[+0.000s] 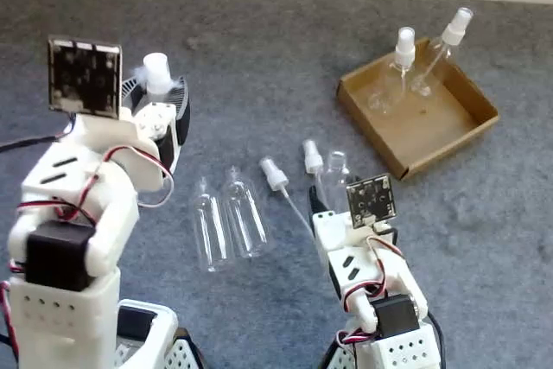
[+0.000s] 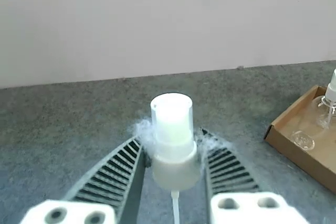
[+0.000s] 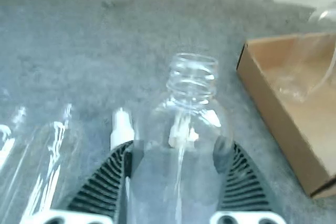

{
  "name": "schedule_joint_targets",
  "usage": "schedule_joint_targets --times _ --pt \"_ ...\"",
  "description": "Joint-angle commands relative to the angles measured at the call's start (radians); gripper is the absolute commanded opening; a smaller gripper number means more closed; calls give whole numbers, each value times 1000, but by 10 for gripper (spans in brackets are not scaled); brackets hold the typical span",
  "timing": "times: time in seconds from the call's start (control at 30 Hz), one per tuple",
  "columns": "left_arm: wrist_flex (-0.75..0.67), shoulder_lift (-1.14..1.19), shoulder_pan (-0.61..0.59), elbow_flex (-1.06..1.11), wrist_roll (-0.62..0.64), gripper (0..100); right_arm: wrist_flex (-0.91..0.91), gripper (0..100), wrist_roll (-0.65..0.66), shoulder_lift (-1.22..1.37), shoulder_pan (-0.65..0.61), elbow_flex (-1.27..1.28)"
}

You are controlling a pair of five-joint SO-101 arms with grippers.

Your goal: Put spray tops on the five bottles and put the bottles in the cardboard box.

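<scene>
My left gripper (image 1: 157, 97) is raised at the left, shut on a white spray top (image 1: 157, 69); the left wrist view has this spray top (image 2: 170, 121) upright between the fingers (image 2: 121, 166), its tube hanging down. My right gripper (image 1: 333, 200) is shut on a clear bottle (image 1: 336, 170) that stands upright with an open neck (image 3: 192, 74). Two capless bottles (image 1: 226, 220) lie side by side between the arms. Two loose spray tops (image 1: 275, 174) (image 1: 312, 156) lie near the held bottle. The cardboard box (image 1: 436, 140) holds two capped bottles (image 1: 399, 71).
Grey carpet covers the table. The box sits at the far right, its near wall (image 3: 273, 114) close beside the held bottle. The lying bottles (image 3: 31, 156) are on the other side of my right gripper. A pale wall (image 2: 168, 19) runs behind the table.
</scene>
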Motion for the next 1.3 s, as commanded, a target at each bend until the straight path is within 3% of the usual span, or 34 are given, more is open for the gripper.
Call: schedule_joint_targets --times 0.0,0.2,0.3,0.53,0.87,1.27 --pt "-229 -104 18 162 -3 28 -67 88 5 -12 -13 145" --pt "-400 -166 179 320 -3 27 -74 88 5 -13 -21 168" --pt "-488 -176 265 386 -3 27 -74 88 5 -13 -87 168" --pt "-744 -177 300 499 -3 27 -145 88 11 -13 -228 168" --pt "-819 -179 300 371 -5 27 -331 88 12 -13 -311 168" --pt "-910 -255 325 349 8 27 -332 88 5 -10 -311 168"
